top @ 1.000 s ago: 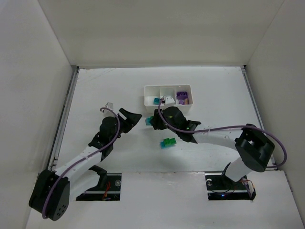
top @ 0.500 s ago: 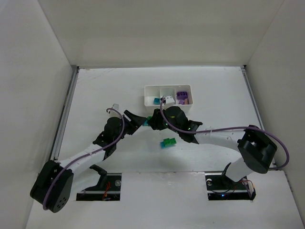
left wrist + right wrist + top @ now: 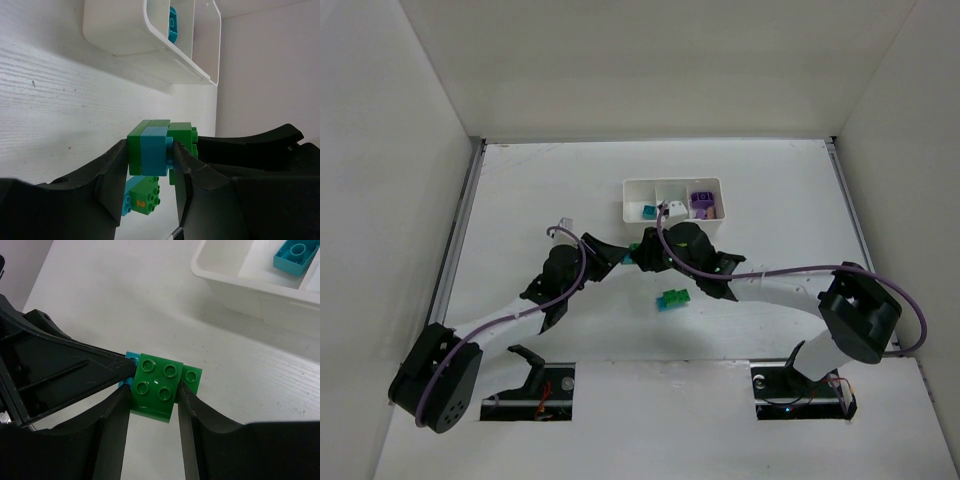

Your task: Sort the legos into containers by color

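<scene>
A green and teal-blue lego clump (image 3: 632, 249) hangs between both grippers, just in front of the white tray (image 3: 638, 186). My left gripper (image 3: 149, 161) is shut on its teal and green layers (image 3: 152, 150). My right gripper (image 3: 152, 402) is shut on its green studded brick (image 3: 156, 385) from the other side. In the top view the left gripper (image 3: 618, 251) and right gripper (image 3: 644, 254) meet tip to tip. A second green and teal clump (image 3: 671, 299) lies on the table, also in the left wrist view (image 3: 142, 196). The tray holds a teal brick (image 3: 647, 212) on the left and purple bricks (image 3: 702, 203) on the right.
The tray's near wall (image 3: 250, 287) is close behind the held clump. Its teal brick shows in both wrist views (image 3: 172, 25) (image 3: 295, 252). The tray's middle compartment is partly hidden by my right arm. White walls enclose the table on three sides.
My left arm has swung right to the clump held by the right gripper, and its fingers now grip the clump. The right arm has barely moved.
</scene>
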Controlling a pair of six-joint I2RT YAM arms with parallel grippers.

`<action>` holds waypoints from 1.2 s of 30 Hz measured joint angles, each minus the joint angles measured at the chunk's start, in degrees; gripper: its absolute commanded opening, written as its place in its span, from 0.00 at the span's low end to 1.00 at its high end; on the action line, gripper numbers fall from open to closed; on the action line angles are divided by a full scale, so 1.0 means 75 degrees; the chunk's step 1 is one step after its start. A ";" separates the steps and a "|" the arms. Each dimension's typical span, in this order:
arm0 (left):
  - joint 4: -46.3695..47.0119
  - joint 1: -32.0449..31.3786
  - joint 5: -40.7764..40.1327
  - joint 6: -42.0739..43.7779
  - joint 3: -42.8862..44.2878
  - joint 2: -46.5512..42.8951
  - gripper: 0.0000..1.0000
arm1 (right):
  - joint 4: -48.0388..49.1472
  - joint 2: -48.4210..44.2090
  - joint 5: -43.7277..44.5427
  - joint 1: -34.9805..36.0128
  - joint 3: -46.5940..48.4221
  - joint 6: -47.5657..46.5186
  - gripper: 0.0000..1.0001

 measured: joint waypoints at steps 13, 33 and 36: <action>0.0111 0.0055 -0.0061 0.0128 -0.0265 -0.0315 0.15 | 0.0079 -0.0434 -0.0498 -0.0373 -0.0265 0.0207 0.30; -0.0562 0.1119 0.0542 0.1046 -0.0335 -0.0883 0.16 | -0.0685 -0.0122 -0.0198 -0.1177 0.1507 -0.0195 0.31; -0.0676 0.1614 0.0868 0.1093 -0.0254 -0.0866 0.16 | -0.0807 -0.0119 -0.0137 -0.1256 0.1670 -0.0326 0.31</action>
